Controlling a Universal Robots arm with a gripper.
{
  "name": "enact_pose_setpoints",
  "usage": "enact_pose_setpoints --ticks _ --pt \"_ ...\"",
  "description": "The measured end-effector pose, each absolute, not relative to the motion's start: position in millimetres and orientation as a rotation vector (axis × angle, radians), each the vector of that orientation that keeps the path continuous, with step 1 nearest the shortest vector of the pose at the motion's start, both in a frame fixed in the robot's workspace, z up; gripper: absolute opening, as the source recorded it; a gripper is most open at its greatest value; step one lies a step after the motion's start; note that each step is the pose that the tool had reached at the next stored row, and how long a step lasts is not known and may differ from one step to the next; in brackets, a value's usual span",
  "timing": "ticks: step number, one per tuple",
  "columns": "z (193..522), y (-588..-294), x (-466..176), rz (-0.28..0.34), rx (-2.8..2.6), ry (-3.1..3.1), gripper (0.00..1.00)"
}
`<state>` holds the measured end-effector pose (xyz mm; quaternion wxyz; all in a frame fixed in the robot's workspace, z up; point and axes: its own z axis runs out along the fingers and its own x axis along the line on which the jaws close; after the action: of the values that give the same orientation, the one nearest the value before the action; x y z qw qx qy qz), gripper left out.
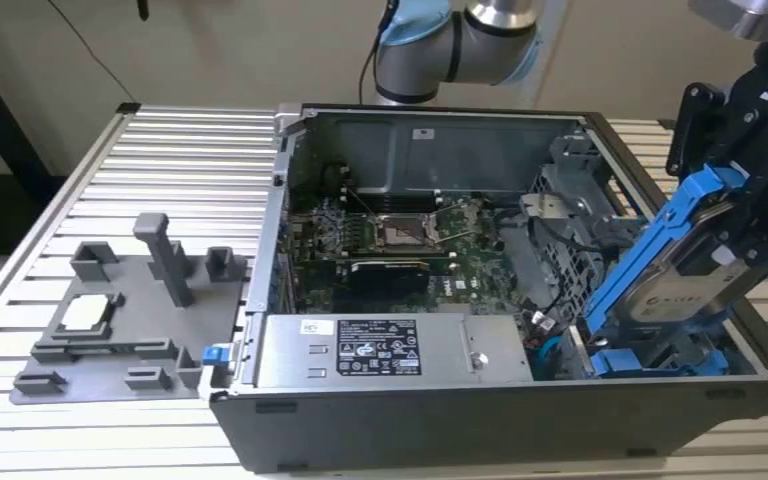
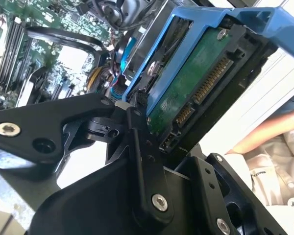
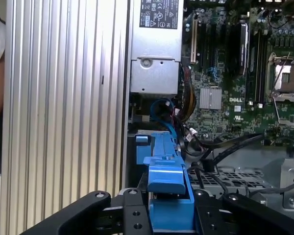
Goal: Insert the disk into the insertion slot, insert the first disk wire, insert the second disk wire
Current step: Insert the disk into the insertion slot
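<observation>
On the ribbed counter (image 1: 157,150), a grey plastic fixture (image 1: 117,320) sits near the left edge, right beside the open computer case (image 1: 491,440) that takes up the middle and right. Inside the case, the silver power-supply box (image 1: 384,350) lies along the front wall with the circuit board (image 1: 384,235) behind it. Loose cables (image 1: 540,345) bunch between that box and the grey metal drive cage (image 1: 564,260). At the case's right front corner the disk (image 1: 671,275) stands steeply tilted, its lower end down inside the case beside the cage and its upper end leaning out over the right wall. The hand (image 1: 738,190) is clamped on that upper end, with its fingers (image 2: 137,147) pressed against the blue frame.
</observation>
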<state>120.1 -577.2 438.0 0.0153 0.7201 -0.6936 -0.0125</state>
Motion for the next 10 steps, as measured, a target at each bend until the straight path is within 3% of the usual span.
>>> enact_pose_setpoints --ticks 10 --pt "428.0 -577.9 123.4 -0.038 2.241 -2.158 0.33"
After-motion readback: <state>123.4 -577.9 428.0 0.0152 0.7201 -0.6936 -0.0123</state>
